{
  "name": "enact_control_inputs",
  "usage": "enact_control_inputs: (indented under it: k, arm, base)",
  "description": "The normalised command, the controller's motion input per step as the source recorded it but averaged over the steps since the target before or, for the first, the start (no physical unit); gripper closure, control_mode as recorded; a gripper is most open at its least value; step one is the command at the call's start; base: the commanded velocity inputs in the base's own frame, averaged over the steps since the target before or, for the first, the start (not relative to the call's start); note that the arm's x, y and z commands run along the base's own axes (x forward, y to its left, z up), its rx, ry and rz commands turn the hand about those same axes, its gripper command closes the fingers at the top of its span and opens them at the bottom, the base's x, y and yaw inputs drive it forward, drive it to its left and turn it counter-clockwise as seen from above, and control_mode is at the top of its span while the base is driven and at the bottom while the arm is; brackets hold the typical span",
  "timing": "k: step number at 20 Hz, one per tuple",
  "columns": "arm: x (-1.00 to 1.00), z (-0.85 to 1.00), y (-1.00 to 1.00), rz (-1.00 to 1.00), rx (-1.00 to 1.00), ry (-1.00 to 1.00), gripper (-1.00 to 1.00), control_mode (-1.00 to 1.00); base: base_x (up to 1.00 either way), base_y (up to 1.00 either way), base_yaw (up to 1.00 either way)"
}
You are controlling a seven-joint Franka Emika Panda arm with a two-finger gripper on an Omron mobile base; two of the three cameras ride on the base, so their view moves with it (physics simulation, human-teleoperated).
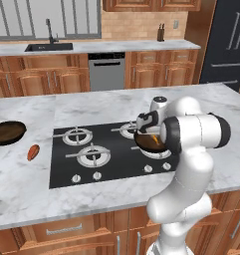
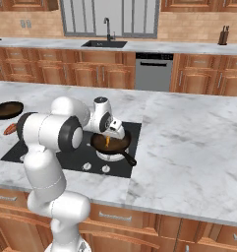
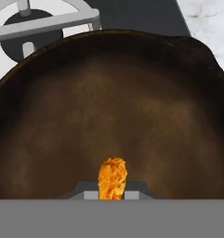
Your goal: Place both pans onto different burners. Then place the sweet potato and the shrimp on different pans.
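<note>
- Gripper (image 2: 108, 141) pinched shut on shrimp (image 3: 112, 178), hanging over pan (image 2: 110, 143) on front-right burner (image 2: 111, 153).
- 2nd pan (image 1: 7, 132) + sweet potato (image 1: 33, 152) on white marble counter (image 1: 22, 184), left of black cooktop (image 1: 61, 169).
- Bkgd: wood cabinets (image 1: 37, 79), sink (image 1: 48, 47), dishwasher (image 1: 106, 69).

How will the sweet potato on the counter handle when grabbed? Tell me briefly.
The sweet potato is an elongated oval with tapered ends, so it could roll sideways if nudged. It looks solid, probably stiff. Its rounded sides may slip from a pinch near a tip; gripping across the middle seems safer.
</note>
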Motion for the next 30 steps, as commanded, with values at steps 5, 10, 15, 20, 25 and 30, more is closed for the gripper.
enact_control_inputs:
  k: [5,10,15,20,25,30]
  arm:
    - [0.19,-0.12,-0.01,0.0,0.02,0.0,1.0,-1.0]
    - [0.05,-0.07,0.0,0.0,0.0,0.0,-1.0,-1.0]
    - [0.0,0.0,0.0,0.0,0.0,0.0,-1.0,-1.0]
    - [0.0,0.05,0.0,0.0,0.0,0.0,-1.0,-1.0]
    - [-0.22,0.64,0.0,0.0,0.0,-0.01,-1.0,-1.0]
    - [-0.35,0.75,0.05,0.0,0.0,-0.01,-1.0,-1.0]
  base:
    - [0.0,0.0,0.0]
    - [0.0,0.0,0.0]
    - [0.0,0.0,0.0]
    - [0.0,0.0,0.0]
    - [0.0,0.0,0.0]
    - [0.0,0.0,0.0]
